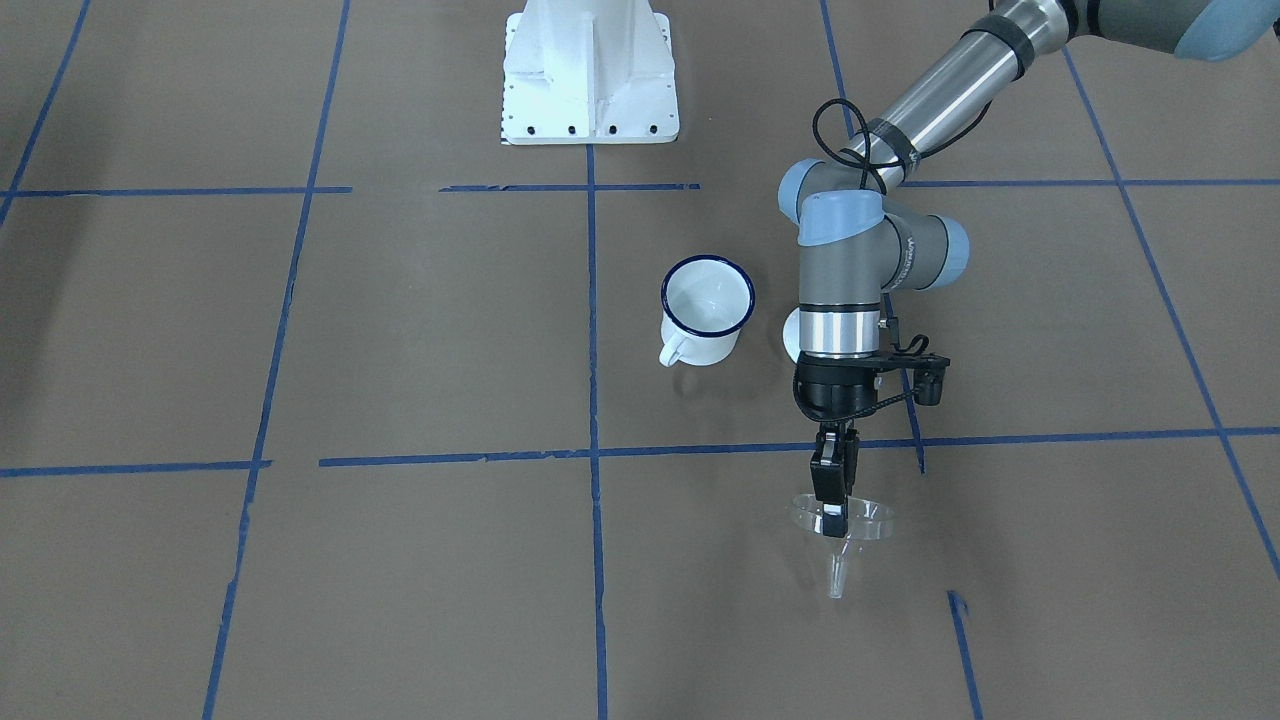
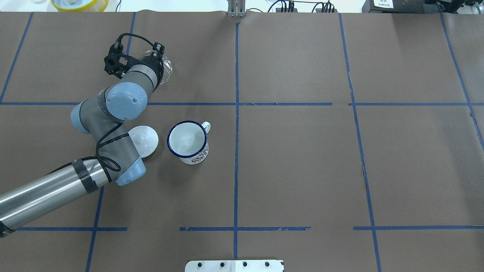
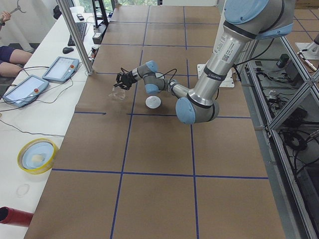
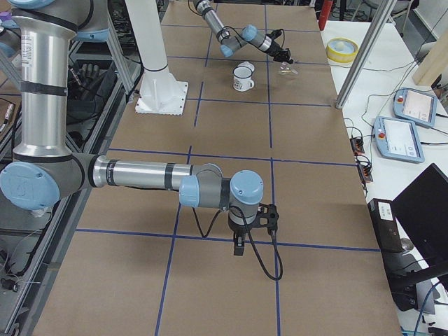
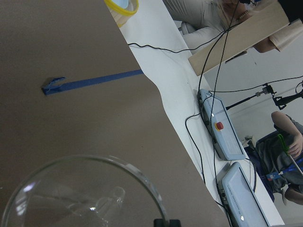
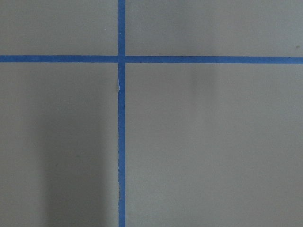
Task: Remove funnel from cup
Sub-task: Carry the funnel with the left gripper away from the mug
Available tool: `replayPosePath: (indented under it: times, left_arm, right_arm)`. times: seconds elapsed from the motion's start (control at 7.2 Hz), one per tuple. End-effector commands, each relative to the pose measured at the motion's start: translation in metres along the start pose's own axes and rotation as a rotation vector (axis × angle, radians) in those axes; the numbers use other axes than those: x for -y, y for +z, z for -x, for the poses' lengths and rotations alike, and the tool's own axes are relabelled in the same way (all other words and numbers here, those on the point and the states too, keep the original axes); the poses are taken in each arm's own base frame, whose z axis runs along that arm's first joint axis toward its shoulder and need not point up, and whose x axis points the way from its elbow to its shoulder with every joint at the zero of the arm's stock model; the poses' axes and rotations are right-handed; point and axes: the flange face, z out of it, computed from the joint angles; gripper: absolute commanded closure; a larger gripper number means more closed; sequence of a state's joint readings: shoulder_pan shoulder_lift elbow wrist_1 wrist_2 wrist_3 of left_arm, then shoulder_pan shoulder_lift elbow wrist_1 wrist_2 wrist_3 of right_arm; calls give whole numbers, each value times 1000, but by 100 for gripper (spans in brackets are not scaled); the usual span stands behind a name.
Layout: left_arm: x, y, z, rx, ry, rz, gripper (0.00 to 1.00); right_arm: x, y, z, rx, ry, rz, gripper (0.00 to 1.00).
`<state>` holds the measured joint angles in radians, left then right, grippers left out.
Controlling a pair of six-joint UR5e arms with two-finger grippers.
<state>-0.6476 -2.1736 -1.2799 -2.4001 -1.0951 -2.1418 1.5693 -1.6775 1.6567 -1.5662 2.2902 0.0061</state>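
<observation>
The clear funnel [image 1: 862, 522] is out of the cup and hangs spout down, far from the robot on its left side. My left gripper [image 1: 833, 515] is shut on the funnel's rim. The left wrist view shows the funnel's bowl [image 5: 85, 194] close below the camera. The white cup [image 1: 706, 303] with a dark blue rim stands upright and empty near the table's middle, also in the overhead view [image 2: 188, 141]. I cannot tell if the spout touches the table. My right gripper [image 4: 238, 248] shows only in the exterior right view; I cannot tell if it is open.
A round white knobbed lid [image 2: 143, 140] lies beside the cup, partly under my left arm. The robot's white base plate [image 1: 590, 75] is at the near edge. A yellow bowl [image 2: 79, 3] and teach pendants [image 3: 25, 89] sit beyond the far edge.
</observation>
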Motion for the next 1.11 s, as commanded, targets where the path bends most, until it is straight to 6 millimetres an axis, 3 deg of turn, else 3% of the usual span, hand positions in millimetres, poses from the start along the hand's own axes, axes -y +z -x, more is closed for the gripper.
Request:
replayPosePath:
  times: [0.0, 0.14, 0.42, 0.56, 0.97]
  left_arm:
    - [-1, -1, -1, 1, 6, 5, 0]
    - [-1, -3, -3, 0, 16, 11, 0]
    - [0, -21, -26, -30, 89, 30, 0]
    - [-1, -35, -28, 34, 114, 90, 0]
    - [20, -120, -27, 216, 382, 293, 0]
  right_arm:
    - [0, 0, 0, 0, 0, 1, 0]
    - [0, 0, 0, 0, 0, 1, 0]
    - [0, 0, 0, 0, 0, 1, 0]
    - [0, 0, 0, 0, 0, 1, 0]
    - [0, 0, 0, 0, 0, 1, 0]
